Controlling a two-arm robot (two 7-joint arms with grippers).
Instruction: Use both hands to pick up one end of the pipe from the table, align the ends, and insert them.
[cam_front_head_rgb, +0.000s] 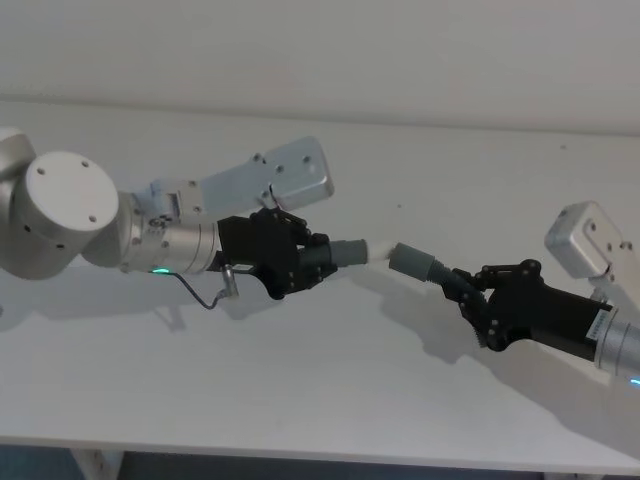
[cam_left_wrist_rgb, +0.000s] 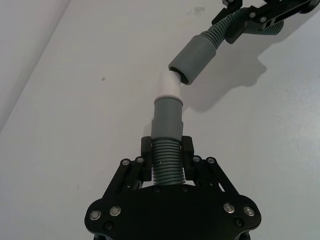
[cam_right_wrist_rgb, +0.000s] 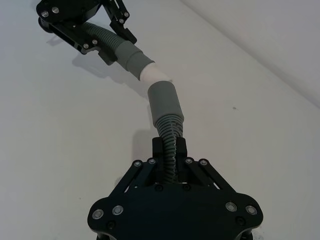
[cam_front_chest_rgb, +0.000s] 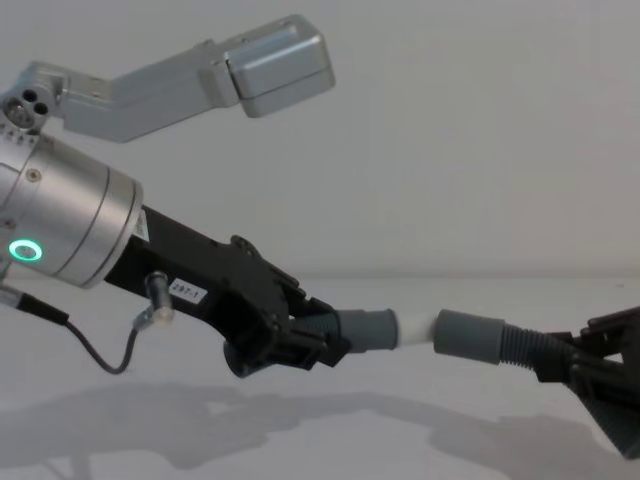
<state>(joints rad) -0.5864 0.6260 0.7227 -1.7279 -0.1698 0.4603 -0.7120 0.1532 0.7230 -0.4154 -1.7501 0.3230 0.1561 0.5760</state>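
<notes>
Both pipe pieces are held above the white table (cam_front_head_rgb: 300, 400). My left gripper (cam_front_head_rgb: 305, 258) is shut on the ribbed part of one piece (cam_left_wrist_rgb: 167, 167), whose grey cuff (cam_front_head_rgb: 350, 250) ends in a white tip (cam_front_head_rgb: 380, 250). My right gripper (cam_front_head_rgb: 468, 298) is shut on the ribbed part of the other piece (cam_right_wrist_rgb: 170, 137), and its grey cuff (cam_front_head_rgb: 412, 262) faces the white tip. The tip (cam_left_wrist_rgb: 168, 85) sits right at the mouth of the right cuff (cam_left_wrist_rgb: 195, 60), and the two ends meet at a slight angle. Seen from the side, tip (cam_front_chest_rgb: 412, 328) and cuff (cam_front_chest_rgb: 468, 335) are level.
A thin cable with a small plug (cam_front_head_rgb: 225, 288) hangs below my left wrist. The table's back edge (cam_front_head_rgb: 400, 122) meets a pale wall. Shadows of both arms lie on the bare surface below them.
</notes>
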